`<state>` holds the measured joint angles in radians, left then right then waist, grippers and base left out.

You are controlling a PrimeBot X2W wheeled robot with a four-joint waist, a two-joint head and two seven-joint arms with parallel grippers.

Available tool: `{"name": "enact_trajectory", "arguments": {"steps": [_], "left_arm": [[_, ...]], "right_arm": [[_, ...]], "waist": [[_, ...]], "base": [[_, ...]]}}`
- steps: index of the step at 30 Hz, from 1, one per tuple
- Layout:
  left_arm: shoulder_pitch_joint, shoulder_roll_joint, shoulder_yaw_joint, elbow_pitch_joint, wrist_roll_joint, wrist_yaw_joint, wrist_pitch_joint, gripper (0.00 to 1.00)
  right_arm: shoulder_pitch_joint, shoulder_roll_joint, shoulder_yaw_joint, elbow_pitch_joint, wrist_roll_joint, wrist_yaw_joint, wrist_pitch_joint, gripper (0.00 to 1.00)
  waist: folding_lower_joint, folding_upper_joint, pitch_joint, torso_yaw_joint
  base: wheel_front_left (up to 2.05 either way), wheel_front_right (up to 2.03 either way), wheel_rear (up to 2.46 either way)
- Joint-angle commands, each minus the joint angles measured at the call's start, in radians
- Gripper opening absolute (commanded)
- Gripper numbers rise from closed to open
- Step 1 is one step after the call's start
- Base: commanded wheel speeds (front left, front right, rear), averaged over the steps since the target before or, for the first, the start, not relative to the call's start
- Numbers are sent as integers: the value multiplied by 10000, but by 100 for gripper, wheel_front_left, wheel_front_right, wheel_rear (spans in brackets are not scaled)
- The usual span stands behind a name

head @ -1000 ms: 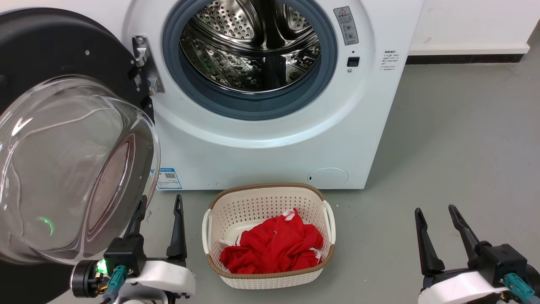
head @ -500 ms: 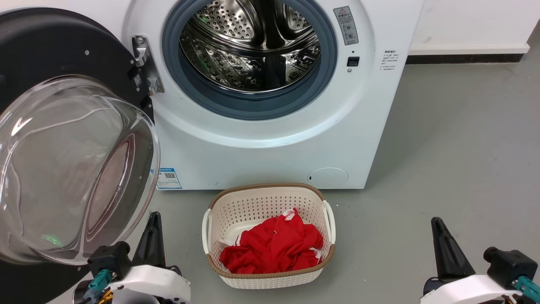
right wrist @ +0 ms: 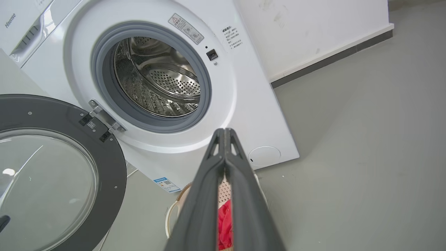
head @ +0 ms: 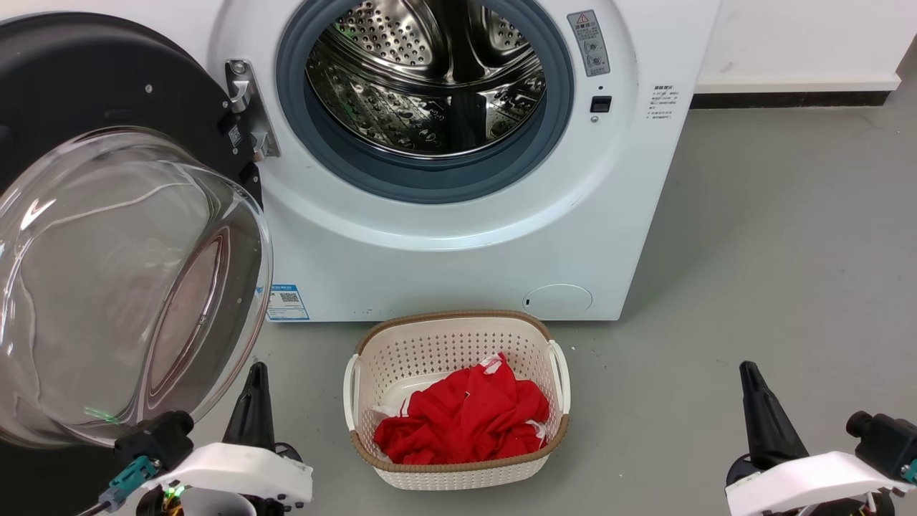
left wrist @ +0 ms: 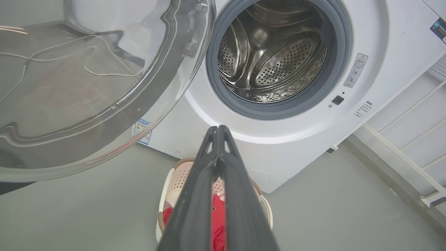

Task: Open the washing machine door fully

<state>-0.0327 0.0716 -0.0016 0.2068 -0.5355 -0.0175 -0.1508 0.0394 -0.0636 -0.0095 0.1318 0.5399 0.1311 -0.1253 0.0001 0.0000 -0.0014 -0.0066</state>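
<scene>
Both grippers are sitting low and empty, left gripper (head: 256,374) and right gripper (head: 749,373) each pinching its fingers together. Washing machine door (head: 122,279) is hanging swung out left of the washing machine (head: 444,251) (drum (head: 430,79) gaping). Looking like the finishing step; any further nudge is calling for the left fingers against the black rim.

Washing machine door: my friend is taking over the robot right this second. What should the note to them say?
Left gripper: shut, holding nothing, low near the door but not touching it.
Right gripper: shut, holding nothing, low on the right above the floor.
Door: swung wide to the left of the washing machine, with the drum uncovered.
Basket with red cloth: on the floor in front of the machine.
Done: the door looks fully open.
Left: probably nothing; just check that it goes no further.
</scene>
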Motion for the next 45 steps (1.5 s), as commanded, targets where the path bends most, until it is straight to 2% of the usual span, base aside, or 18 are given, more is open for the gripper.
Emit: {"name": "enact_trajectory", "arguments": {"steps": [1, 20, 45], "left_arm": [[-333, 1, 62, -104, -409, -60, 91, 0], [-478, -53, 355, 15, -3199, -359, 782, 0], [-628, -115, 679, 158, -6140, -671, 1514, 0]], "right_arm": [[-283, -92, -27, -66, 456, -1, 45, 0], [-612, -159, -139, 237, 3359, -2, 544, 0], [-956, -176, -326, 572, 6364, -3, 1136, 0]], "waist": [[0, 0, 1, 1], [0, 0, 9, 14], [0, 0, 21, 30]], "base": [[0, 0, 0], [0, 0, 0], [0, 0, 0]]}}
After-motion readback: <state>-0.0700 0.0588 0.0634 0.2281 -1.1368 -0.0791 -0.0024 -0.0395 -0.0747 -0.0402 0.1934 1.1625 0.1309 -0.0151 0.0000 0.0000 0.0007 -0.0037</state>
